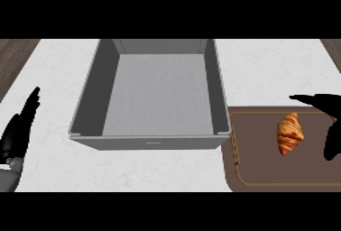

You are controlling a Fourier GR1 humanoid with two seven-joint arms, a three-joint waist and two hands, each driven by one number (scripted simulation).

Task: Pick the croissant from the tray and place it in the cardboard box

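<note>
A golden-brown croissant (290, 132) lies on the brown tray (256, 158) at the lower right of the head view. My right hand (331, 118) comes in from the right edge, open, its fingers stretched left above the croissant and its thumb hanging down just to the croissant's right, without touching it. The grey open box (154, 92) stands in the middle of the counter, to the left of the tray, with nothing inside. Along the left edge my left hand (19, 128) rests open, fingers pointing up.
The white marble counter (273, 67) surrounds the box and tray. Dark wooden floor shows at both upper corners. The box's right wall nearly touches the tray's left rim.
</note>
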